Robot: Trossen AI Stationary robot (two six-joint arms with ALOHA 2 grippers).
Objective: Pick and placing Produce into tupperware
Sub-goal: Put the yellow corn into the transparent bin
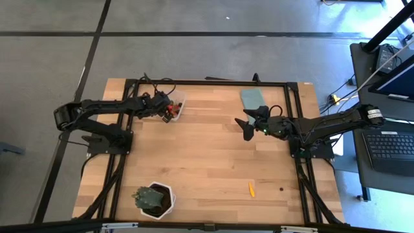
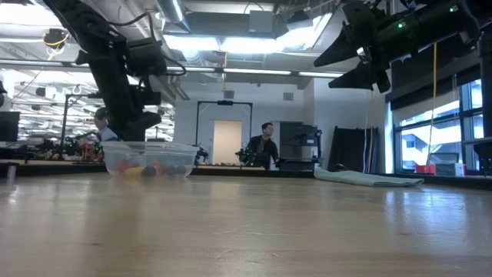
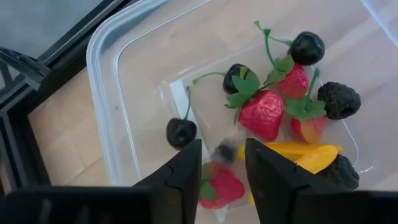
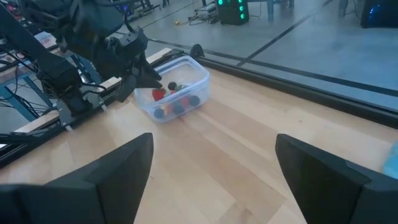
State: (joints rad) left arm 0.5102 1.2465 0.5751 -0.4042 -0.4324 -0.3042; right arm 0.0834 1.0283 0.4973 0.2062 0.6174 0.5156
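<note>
The left gripper (image 3: 222,180) is held over the tub (image 3: 109,118), fingers slightly parted with nothing pinched. Strawberries (image 3: 261,112), cherries (image 3: 181,132) and a yellow-orange piece (image 3: 305,154) are seen just beyond the fingertips; its long axis runs crosswise to them. The right gripper (image 4: 214,171) is held spread wide, well apart.

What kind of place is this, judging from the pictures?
Probably a robotics lab or workshop. Two robot arms are fixed to a wooden table, a laptop sits beside it, and a person works among more equipment in a large open room behind.
</note>
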